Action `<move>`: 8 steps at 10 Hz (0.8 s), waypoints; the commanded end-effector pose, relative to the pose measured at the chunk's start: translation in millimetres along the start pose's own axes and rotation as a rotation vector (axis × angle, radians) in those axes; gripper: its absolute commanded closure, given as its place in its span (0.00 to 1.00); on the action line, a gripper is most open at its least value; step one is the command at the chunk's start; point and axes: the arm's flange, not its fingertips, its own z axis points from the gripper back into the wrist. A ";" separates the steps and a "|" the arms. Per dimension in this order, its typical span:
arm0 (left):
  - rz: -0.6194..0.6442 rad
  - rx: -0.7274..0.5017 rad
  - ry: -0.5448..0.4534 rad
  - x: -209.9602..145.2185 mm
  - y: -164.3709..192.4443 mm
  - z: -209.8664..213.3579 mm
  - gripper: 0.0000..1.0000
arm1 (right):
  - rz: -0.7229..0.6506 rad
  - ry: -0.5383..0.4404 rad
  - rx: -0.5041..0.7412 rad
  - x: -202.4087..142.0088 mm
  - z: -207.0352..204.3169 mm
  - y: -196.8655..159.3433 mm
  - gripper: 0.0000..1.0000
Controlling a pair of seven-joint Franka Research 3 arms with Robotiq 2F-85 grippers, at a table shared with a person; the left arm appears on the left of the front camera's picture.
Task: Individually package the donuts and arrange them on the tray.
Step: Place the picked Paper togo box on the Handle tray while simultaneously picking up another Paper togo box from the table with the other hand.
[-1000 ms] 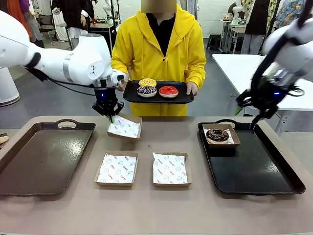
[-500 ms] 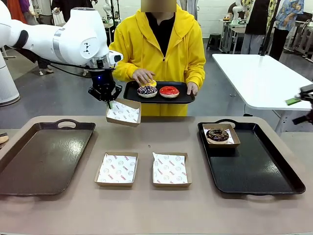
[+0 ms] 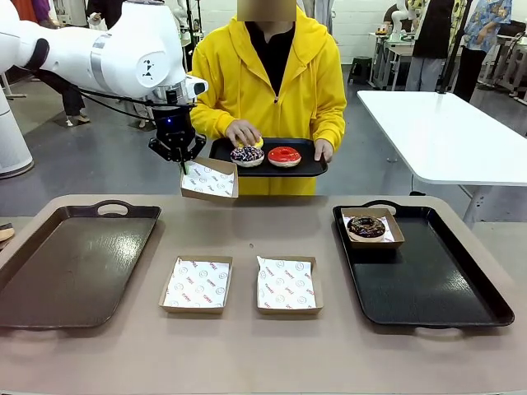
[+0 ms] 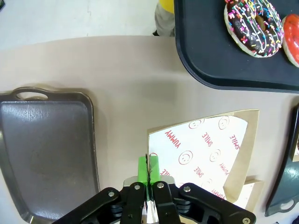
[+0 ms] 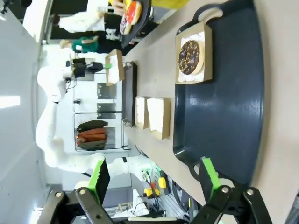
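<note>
Beside the person's held tray [image 3: 313, 167], the left gripper [image 3: 180, 161] pinches the rim of a lined box [image 3: 207, 179], offering it up. The person's hand [image 3: 242, 132] covers the yellow donut [image 3: 258, 142]; next, hold the box level to receive it. The right gripper [image 5: 154, 175] gapes wide, empty.

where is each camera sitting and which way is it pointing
Front: fixed on the robot's side, faces the person across the table; left arm and left pincer show.
Left wrist: looks down its shut pincer at the held paper box.
Right wrist: rolled sideways, looks along the black tray past the open right pincer.
Shared: front and right wrist both show the boxed donut.
</note>
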 end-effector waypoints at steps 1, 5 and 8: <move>-0.012 -0.007 0.003 -2.4 1.3 -3.0 1.00 | 0.028 -0.016 0.057 -11.8 4.7 -12.8 0.00; -0.012 -0.007 0.003 -2.4 1.3 -3.0 1.00 | 0.003 -0.012 0.040 -15.2 8.6 -16.4 0.00; -0.012 -0.007 0.003 -2.4 1.3 -3.0 1.00 | 0.003 -0.012 0.040 -15.2 8.6 -16.4 0.00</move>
